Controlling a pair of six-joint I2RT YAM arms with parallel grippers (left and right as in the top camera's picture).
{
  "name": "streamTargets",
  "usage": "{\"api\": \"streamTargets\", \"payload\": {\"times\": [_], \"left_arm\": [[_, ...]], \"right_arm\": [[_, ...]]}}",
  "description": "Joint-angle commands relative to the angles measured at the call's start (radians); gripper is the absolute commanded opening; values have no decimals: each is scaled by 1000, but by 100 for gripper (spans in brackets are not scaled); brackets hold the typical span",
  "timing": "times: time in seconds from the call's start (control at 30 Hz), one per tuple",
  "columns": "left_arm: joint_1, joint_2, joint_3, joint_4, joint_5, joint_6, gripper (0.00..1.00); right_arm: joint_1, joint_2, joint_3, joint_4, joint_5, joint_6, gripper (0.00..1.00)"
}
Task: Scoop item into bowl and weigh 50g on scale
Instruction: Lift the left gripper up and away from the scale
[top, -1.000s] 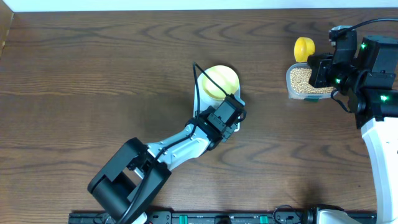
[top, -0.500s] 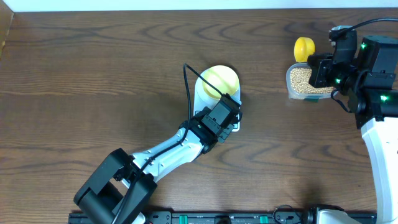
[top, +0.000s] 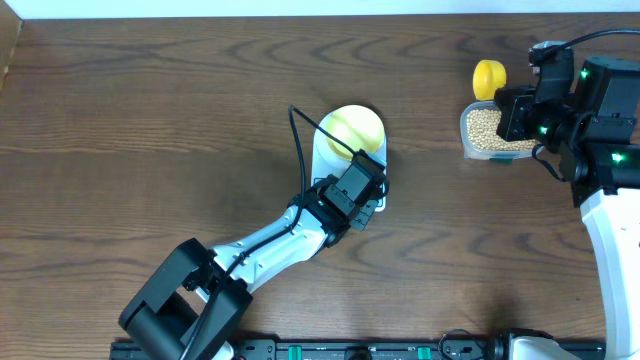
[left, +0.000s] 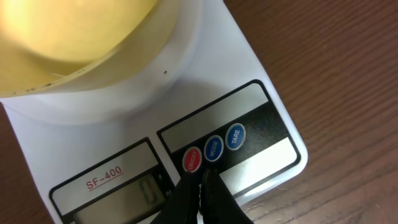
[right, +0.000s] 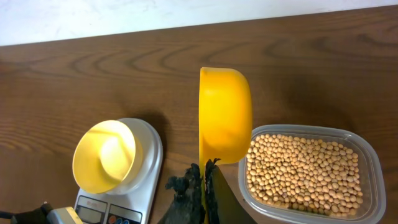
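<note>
Right now my left claw is pinched together on nothing, its tips just at the red button of the scale, whose platform carries the empty bowl. My right claw is clamped on the yellow scoop, held on edge beside the clear container of beans.

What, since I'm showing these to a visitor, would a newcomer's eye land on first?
The bright yellow scoop, held on edge by the right tool beside the clear container of tan beans, stands out most. Next, the pale yellow bowl on the white scale, with the shut left tool at its buttons.
</note>
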Motion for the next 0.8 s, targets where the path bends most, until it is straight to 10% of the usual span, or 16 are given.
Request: {"api": "streamTargets", "payload": {"times": [0.0, 0.77], "left_arm": [[5, -13, -6, 13, 15, -26, 8], [10, -11, -7, 14, 4, 53, 8]], "right_arm": [[-4, 1, 18, -1, -2, -19, 1], [-4, 1, 18, -32, -44, -11, 1]]}}
